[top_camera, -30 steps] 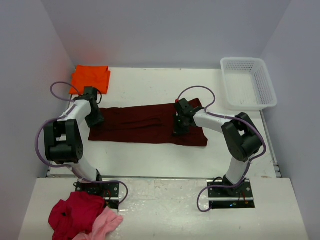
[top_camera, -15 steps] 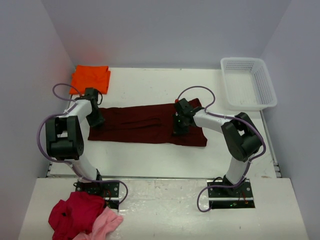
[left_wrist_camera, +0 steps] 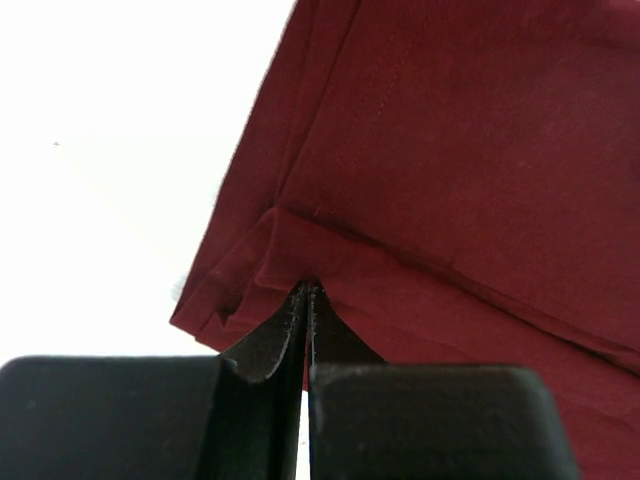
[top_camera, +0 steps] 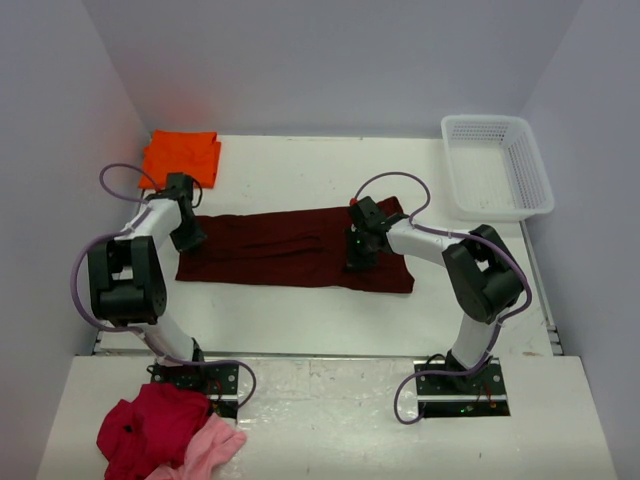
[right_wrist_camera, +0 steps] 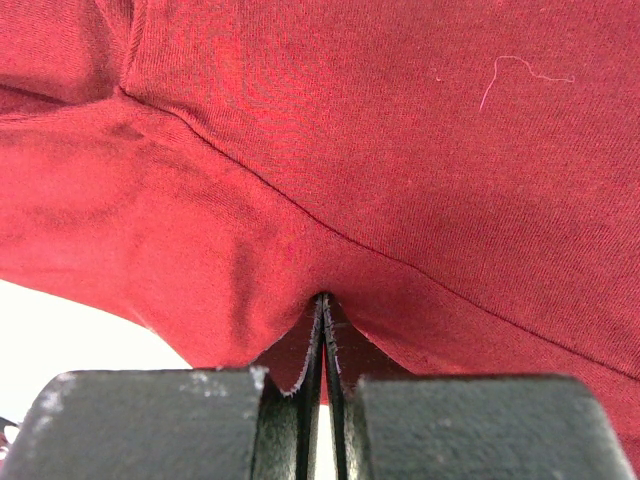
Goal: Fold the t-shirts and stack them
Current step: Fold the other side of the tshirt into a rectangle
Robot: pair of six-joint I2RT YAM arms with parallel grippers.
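1. Maroon t-shirt [top_camera: 290,250], top external view: it lies flat as a long folded band across the middle of the table [top_camera: 300,175], between the two arms.
2. Left gripper [top_camera: 190,240] sits on the band's left end. Right gripper [top_camera: 358,262] sits on the cloth towards its right end.
3. Orange t-shirt [top_camera: 182,155] lies folded at the far left corner, just beyond the left gripper and apart from the maroon band.
4. White basket [top_camera: 530,165] stands at the far right corner, with its mesh floor visible throughout.
5. Crimson garment [top_camera: 145,425] and pink garment [top_camera: 210,450] lie heaped together on the near shelf beside the left base.
6. Left wrist view: the left gripper [left_wrist_camera: 305,290] has its fingers pressed together, pinching a raised fold at the corner of the maroon t-shirt [left_wrist_camera: 450,150].
7. Right wrist view: the right gripper [right_wrist_camera: 322,300] has its fingers pressed together, pinching the maroon t-shirt [right_wrist_camera: 350,130], which bulges over the tips.
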